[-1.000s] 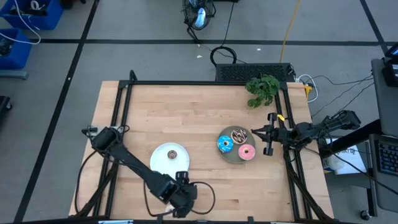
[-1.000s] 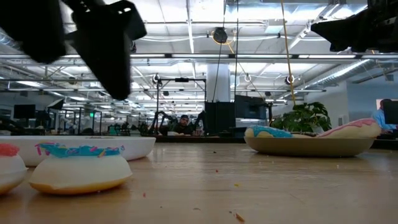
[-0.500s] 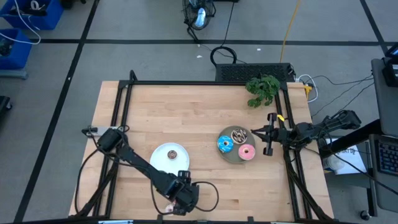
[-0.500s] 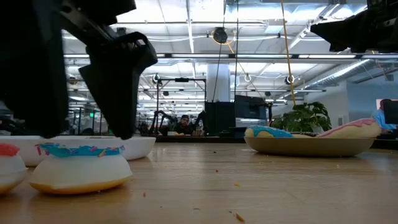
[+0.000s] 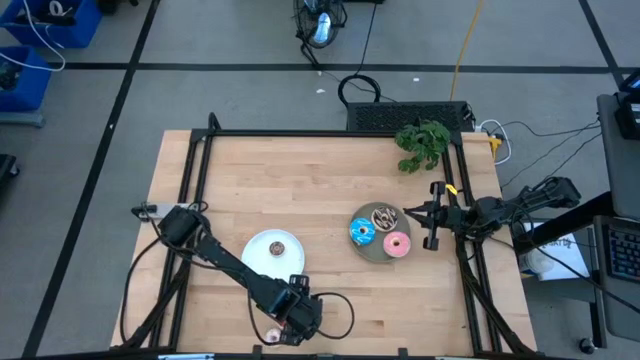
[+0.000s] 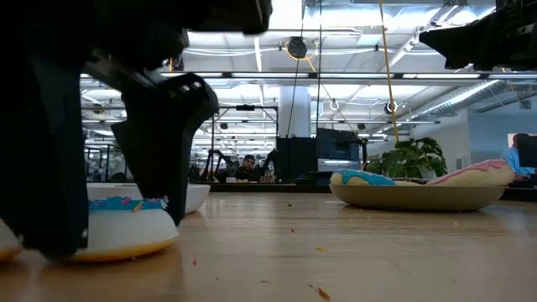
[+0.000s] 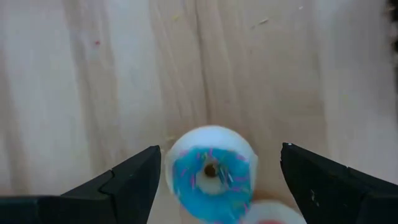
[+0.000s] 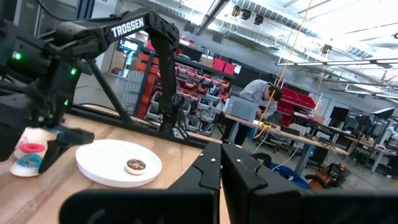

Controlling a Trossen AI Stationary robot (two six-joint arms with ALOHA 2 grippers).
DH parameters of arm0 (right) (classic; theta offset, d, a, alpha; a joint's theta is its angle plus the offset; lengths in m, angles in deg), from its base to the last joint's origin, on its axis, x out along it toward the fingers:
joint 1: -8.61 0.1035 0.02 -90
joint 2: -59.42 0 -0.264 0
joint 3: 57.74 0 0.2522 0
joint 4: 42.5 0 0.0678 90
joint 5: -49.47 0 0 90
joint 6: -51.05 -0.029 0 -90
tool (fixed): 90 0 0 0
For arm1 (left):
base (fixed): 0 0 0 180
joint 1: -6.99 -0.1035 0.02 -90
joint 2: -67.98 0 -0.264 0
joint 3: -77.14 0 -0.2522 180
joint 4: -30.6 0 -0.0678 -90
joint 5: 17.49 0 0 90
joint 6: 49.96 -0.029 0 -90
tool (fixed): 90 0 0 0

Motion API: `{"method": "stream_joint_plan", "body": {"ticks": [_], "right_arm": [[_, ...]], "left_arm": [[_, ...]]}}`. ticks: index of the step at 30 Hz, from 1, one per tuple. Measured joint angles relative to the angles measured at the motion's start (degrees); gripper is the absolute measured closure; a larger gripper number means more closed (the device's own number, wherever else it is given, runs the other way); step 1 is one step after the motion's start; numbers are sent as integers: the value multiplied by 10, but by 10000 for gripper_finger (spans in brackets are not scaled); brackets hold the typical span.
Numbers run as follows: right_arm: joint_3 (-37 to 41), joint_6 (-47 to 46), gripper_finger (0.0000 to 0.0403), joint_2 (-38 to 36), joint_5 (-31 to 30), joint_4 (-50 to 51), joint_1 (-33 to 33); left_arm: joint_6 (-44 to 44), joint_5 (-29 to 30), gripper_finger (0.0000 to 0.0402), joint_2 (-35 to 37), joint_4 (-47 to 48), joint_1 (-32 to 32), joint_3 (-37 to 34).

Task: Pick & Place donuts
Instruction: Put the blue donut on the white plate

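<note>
Room along the near edge of the wooden surface [image 5: 330,200] is tight where our left gripper [image 7: 214,180] has come down (its jaws stand wide, one finger on each side of a small blue-iced donut [image 7: 211,175] without clearly touching it). A second small donut with red icing [image 7: 273,213] lies just beside the blue one, partly out of the wrist view. From the low view the blue-iced ring [image 6: 126,226] sits flat on the wood between the dark fingers [image 6: 164,134].

Behind them stands a white plate [image 5: 258,262] carrying one tiny brown donut [image 5: 277,248]. The far stretch of the surface lies bare, apart from a green plant sprig [image 5: 422,142] at the far right corner.

On the grey plate [image 5: 374,251] we count three larger donuts: blue [image 5: 361,233], pink [image 5: 396,244] and white-striped dark brown [image 5: 383,216]. Our right gripper [image 5: 432,229] waits just beside that plate at the right edge, jaws closed on nothing. That makes six donuts we can count, and two plates.
</note>
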Motion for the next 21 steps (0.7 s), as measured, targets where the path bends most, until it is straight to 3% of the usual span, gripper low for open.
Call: {"method": "stream_joint_plan", "body": {"ticks": [14,21], "right_arm": [[0,-2,403,0,0,-3,0],[0,-1,403,0,0,-2,0]], "left_arm": [[-11,-34,74,-11,1,-14,0],[-11,-38,131,-11,4,-14,0]]}}
